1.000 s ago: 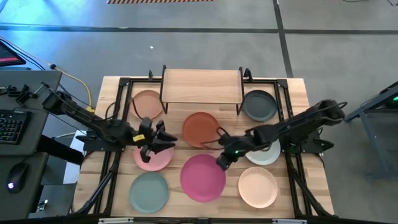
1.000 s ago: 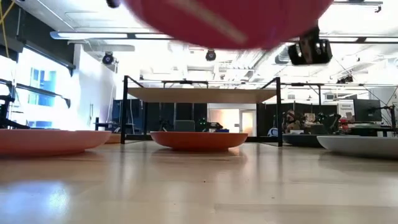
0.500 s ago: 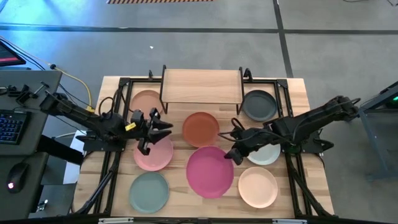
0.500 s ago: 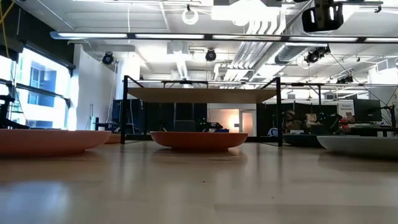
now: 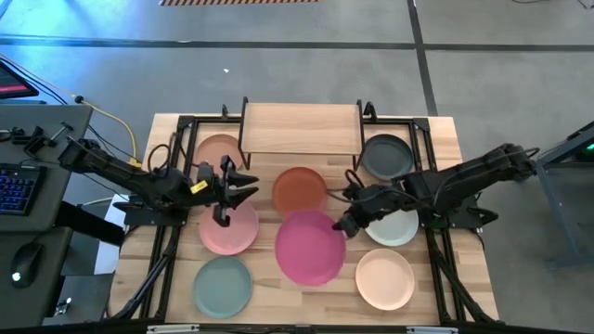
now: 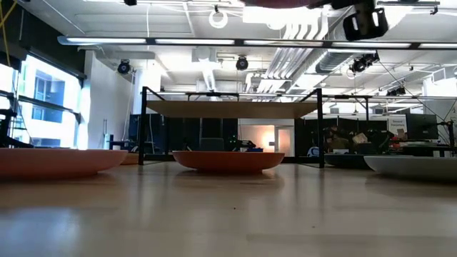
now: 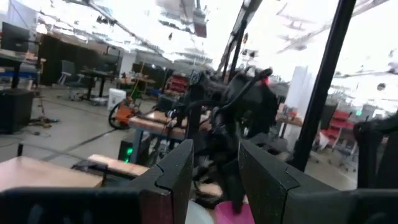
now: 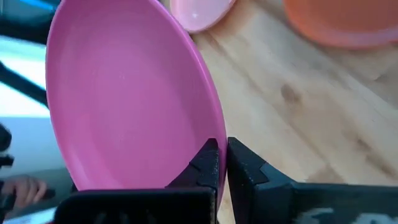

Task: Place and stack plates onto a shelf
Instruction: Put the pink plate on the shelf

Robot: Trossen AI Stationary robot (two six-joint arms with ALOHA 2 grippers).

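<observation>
My right gripper (image 5: pixel 342 225) is shut on the magenta plate (image 5: pixel 309 247), which hangs above the table's middle. My left gripper (image 5: pixel 238 189) hovers open over the far edge of the light pink plate (image 5: pixel 226 230), touching nothing; in the left wrist view its fingers stand apart (image 7: pixel 214 160). The shelf (image 5: pixel 302 128) stands at the far edge, its wood top bare. The other plates lie flat on the table: peach (image 5: pixel 219 151), terracotta (image 5: pixel 299 190), dark grey (image 5: pixel 387 156), pale grey-white (image 5: pixel 397 228), cream (image 5: pixel 385 278), sage green (image 5: pixel 223 285). My right gripper pinches the magenta plate's rim (image 8: pixel 210 127) on its right, far side between the two fingers (image 8: pixel 209 163). One finger lies on the hollow face and one beneath. The fingers come from the table's right, slanting down. The plate is lifted clear of the table and slightly tilted.
Black frame rails (image 5: pixel 176 223) run along both sides of the table. The terracotta plate sits between the held plate and the shelf. Bare wood shows at the table's near middle (image 5: pixel 306 301). A desk with a keyboard (image 5: pixel 19 186) stands off the table's left.
My right gripper has risen and moved toward the far edge, carrying the magenta plate up, clear of the table and out of the top of the low view. My left gripper has moved toward the far edge, from over the pink plate's middle to its far rim.
</observation>
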